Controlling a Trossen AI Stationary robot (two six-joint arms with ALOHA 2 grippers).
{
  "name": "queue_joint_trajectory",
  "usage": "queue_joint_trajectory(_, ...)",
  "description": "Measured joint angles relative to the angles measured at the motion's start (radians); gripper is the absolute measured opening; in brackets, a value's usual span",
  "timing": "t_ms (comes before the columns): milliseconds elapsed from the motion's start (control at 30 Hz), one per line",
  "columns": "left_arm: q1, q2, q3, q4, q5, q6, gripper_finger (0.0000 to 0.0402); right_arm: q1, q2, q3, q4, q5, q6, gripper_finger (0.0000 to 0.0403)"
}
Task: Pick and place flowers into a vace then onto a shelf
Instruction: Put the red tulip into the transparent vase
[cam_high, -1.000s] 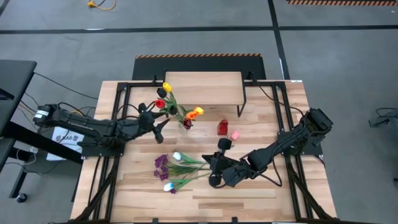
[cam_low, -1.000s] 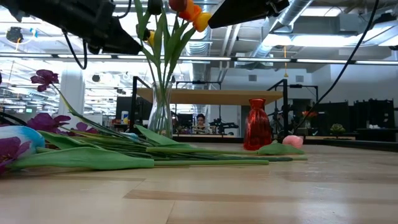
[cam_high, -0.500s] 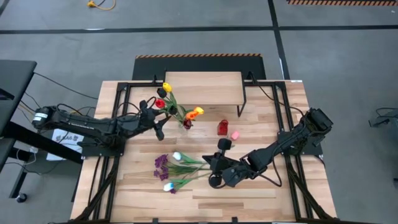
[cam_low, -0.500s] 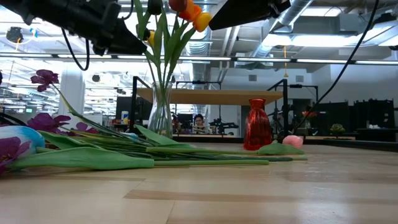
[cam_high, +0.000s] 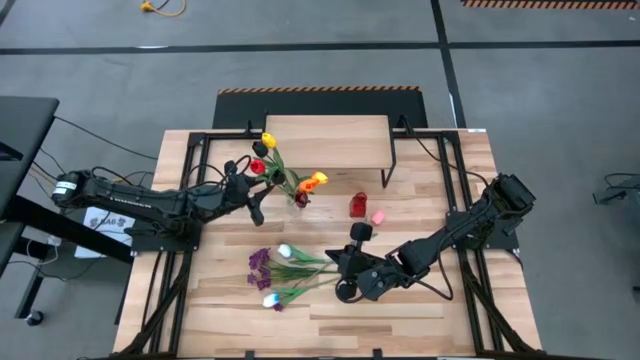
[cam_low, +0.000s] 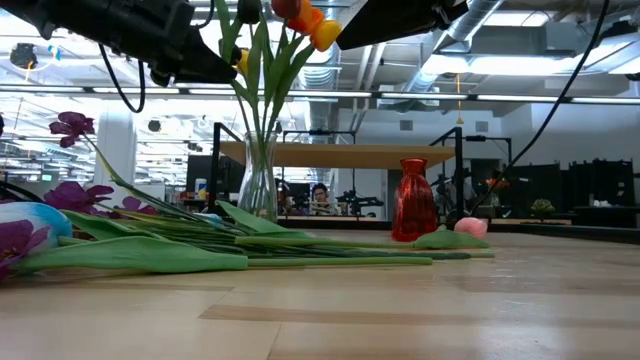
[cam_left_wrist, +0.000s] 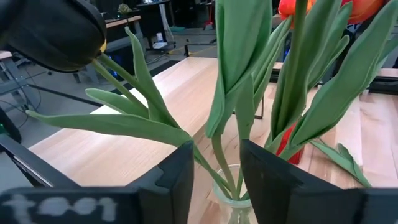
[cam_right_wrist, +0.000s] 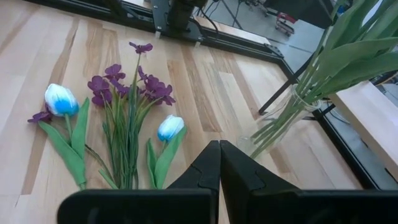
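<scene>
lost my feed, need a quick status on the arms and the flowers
Left gripper part open around stems in the glass vase. Right gripper shut, empty, above loose flowers on the table. Shelf bare; red vase stands before it.

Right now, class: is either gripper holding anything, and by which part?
Left gripper straddles a tulip stem just above the vase; a firm hold cannot be told. Right gripper is shut, empty.

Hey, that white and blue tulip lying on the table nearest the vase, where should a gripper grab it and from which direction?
Probably mid-stem, coming straight down from above. The white and blue tulip lies flat on the table, its stem running toward the right gripper, so closing across the thin stem just below the head looks easiest. The head is bulky, and the purple sprigs crowd one side, so stay on the vase side.
</scene>
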Motion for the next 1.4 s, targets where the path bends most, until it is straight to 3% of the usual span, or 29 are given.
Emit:
queue_joint_trajectory(467, 0.0, 0.0, 0.0, 0.001, 0.001, 0.037, 0.0038, 0.0, 0.0, 0.0, 0.0, 0.0, 0.0, 0.0001)
queue_joint_trajectory(667, 0.0, 0.0, 0.0, 0.002, 0.062, 0.064, 0.0005, 0.0, 0.0, 0.0, 0.0, 0.0, 0.0, 0.0001)
queue_joint_trajectory(1400, 0.0, 0.0, 0.0, -0.068, 0.089, -0.028, 0.0001, 0.0, 0.0, 0.0, 0.0, 0.0, 0.009, 0.0001)
